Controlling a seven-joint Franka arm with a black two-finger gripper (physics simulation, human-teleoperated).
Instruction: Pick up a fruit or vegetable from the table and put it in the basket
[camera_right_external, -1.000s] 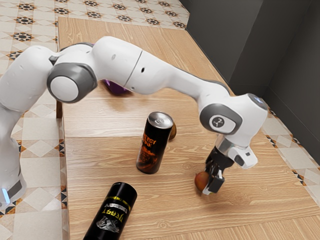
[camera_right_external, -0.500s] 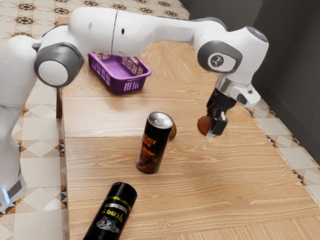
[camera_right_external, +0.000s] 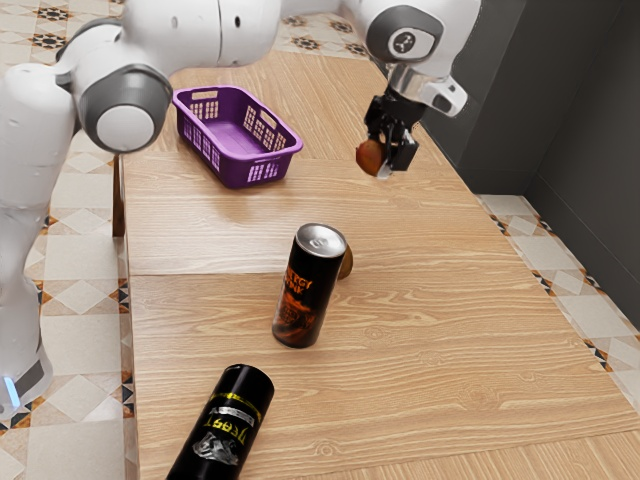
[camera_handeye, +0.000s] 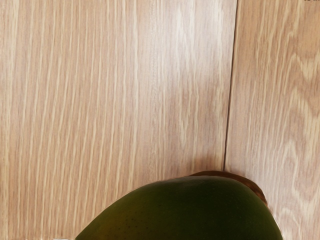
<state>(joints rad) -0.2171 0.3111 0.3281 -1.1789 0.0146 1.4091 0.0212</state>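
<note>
In the exterior view, patterned tile floor runs down the left beside the pale wood-grain table, its boards divided by a seam, with a black-and-yellow can and a purple basket on it. Further right come an upright orange-lettered can and, above the table, the gripper, its jaws closed around a green and reddish-brown fruit, outside the basket. Beyond the table's right edge lie more tiles and dark grey walls.

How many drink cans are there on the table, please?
2: a silver-topped can near the exterior view's middle, and a yellow-marked can at its lower edge.
</note>
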